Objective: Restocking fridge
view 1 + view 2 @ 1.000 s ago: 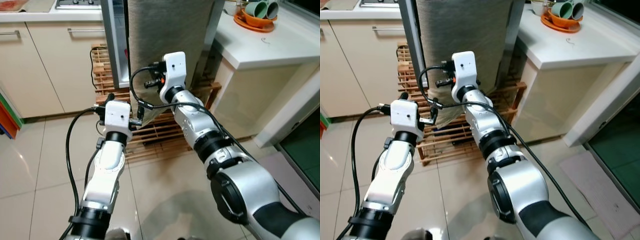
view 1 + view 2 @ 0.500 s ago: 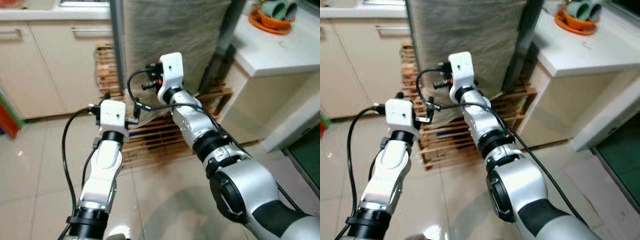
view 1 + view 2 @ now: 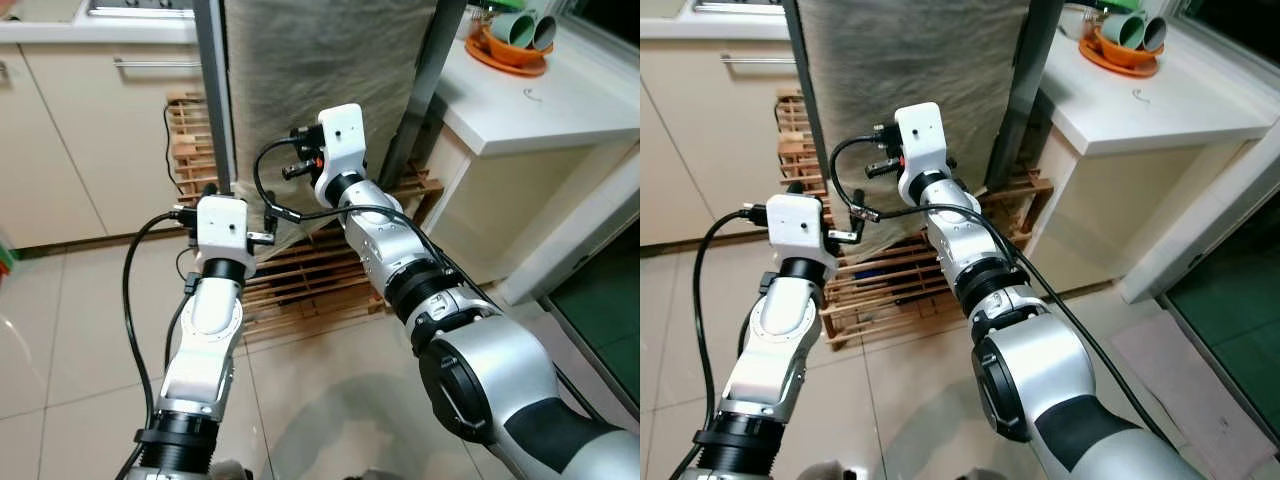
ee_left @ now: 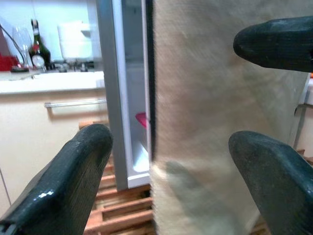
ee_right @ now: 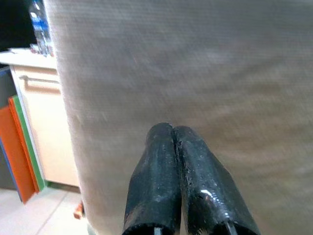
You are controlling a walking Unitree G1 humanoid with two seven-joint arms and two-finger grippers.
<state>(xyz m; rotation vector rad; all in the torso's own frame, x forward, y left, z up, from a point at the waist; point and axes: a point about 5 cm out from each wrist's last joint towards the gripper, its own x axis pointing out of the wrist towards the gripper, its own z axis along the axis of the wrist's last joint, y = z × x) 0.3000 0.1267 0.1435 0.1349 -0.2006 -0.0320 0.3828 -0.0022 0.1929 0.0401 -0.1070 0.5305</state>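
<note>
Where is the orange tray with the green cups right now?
In the left eye view, the orange tray sits far right on the white countertop, to the right of the cloth-covered fridge, holding tipped green cups.

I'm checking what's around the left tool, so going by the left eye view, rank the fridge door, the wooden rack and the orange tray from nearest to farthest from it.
1. Fridge door, just ahead of the left tool.
2. Wooden rack, on the floor below and behind it.
3. Orange tray, on the white counter far to the right.
</note>
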